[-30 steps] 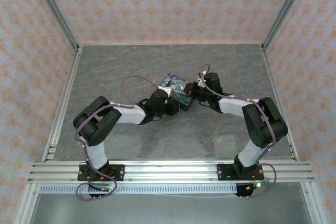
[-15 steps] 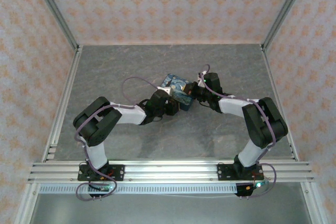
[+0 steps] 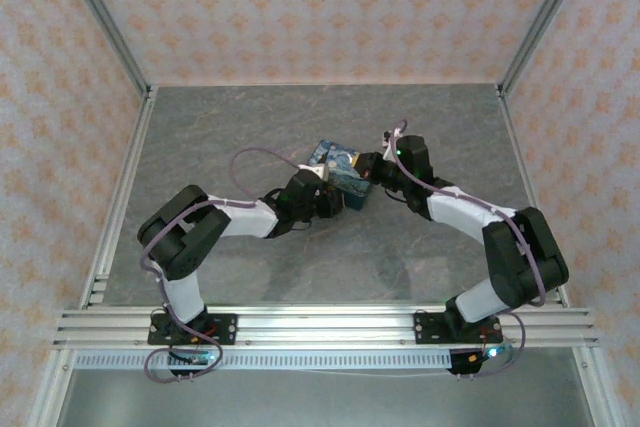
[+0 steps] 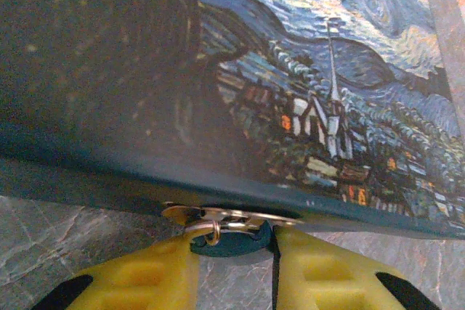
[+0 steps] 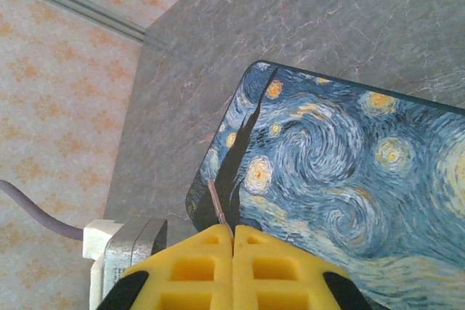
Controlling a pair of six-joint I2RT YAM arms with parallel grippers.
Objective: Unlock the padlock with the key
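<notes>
We are swinging the right arm wider, right tool pinching the key; left tool is straddling the tin's clasp to steady it, grip unclear.

You are looking down on a table topped with a grey, marbled, stone-look sheet under soft, even light. Walls papered in pale peach with a repeating floral motif close it in at the top, left and right of the frame. Silvery aluminium posts slant up from the two far corners, and a ribbed aluminium rail spans the lower edge. Your right wrist view has the same wallpaper at its upper left.
</notes>
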